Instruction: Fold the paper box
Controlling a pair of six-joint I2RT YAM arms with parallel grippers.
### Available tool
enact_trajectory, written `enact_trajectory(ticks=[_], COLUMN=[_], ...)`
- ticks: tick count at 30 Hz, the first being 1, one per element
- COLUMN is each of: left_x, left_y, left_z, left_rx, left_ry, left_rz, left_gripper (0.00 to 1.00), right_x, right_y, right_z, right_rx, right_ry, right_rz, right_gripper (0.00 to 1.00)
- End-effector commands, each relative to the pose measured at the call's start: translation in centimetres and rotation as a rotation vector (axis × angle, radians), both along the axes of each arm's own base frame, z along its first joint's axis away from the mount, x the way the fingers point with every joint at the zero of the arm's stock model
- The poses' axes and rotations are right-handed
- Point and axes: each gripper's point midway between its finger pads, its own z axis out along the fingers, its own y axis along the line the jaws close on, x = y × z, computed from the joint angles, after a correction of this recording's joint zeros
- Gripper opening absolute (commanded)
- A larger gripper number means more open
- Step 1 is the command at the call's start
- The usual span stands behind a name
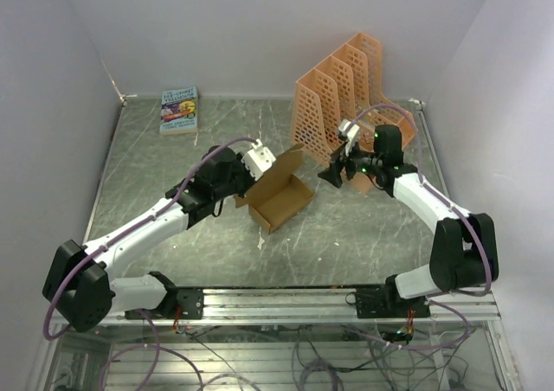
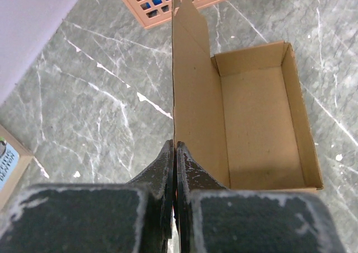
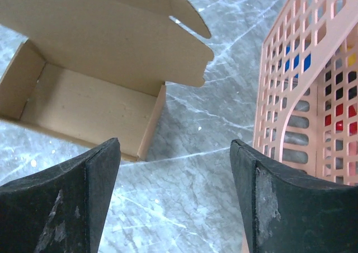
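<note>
- Left end effector (image 2: 175, 152) pinches the box (image 2: 260, 124) lid; your tug may tear it.
- Right end effector (image 3: 174, 174) spread; rack (image 3: 313, 85) just right could snag.

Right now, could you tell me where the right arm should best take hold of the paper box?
I'd take the upright lid of the paper box at its free tabbed end, coming from the orange rack side. The panel stands on edge, thin enough to pinch; the left gripper clamps its other end, and the right gripper has open jaws facing it.
</note>
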Motion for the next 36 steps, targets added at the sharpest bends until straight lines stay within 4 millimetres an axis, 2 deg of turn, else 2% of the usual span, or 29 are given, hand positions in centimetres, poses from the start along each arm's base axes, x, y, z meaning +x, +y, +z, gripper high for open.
enact_trajectory(ticks=[1,3,7,11,13,18,24,27,29,32,36], left_x=[0.0,-0.1,-0.9,-1.4,-1.5,-2.0,-2.8,-3.0,-2.9,-2.7,-2.5], left_y=[-1.2,-1.4,-2.1,-2.0,-1.8,-1.7,-1.8,-1.8,-1.7,-1.4,-1.2], left_z=[1.7,1.9,2.9,3.7,3.5,3.4,3.5,3.7,3.6,3.6,3.5], left_rx=[0.074,0.08,0.019,-0.043,-0.051,-0.068,-0.087,-0.1,-0.104,-0.11,-0.126], left_ry=[-0.108,-0.118,-0.111,-0.118,-0.113,-0.11,-0.101,-0.106,-0.106,-0.105,-0.103], left_rz=[-0.146,-0.185,-0.259,-0.285,-0.284,-0.299,-0.324,-0.324,-0.314,-0.286,-0.255], left_gripper=[0.07,0.07,0.07,0.07,0.07,0.07,0.07,0.07,0.07,0.07,0.07], right_x=[-0.4,0.9,-0.3,-0.6,-0.8,-0.9,-0.2,-0.3,-0.3,-0.3,-0.2], right_y=[0.3,-0.1,0.5,0.7,0.7,1.1,1.6,2.2,2.4,2.5,2.2], right_z=[2.1,2.6,2.5,1.7,1.1,1.3,1.2,0.9,0.5,-0.2,-0.9], right_rx=[0.053,0.06,0.161,0.196,0.186,0.176,0.175,0.193,0.194,0.178,0.145], right_ry=[-0.196,-0.155,-0.033,-0.094,-0.144,-0.33,-0.321,-0.296,-0.257,-0.229,-0.229], right_rz=[0.134,0.094,0.176,0.171,0.197,0.26,0.319,0.318,0.316,0.312,0.275], right_gripper=[0.8,0.78,0.76,0.88,0.99,0.99,0.99,0.9,0.76,0.62,0.53])
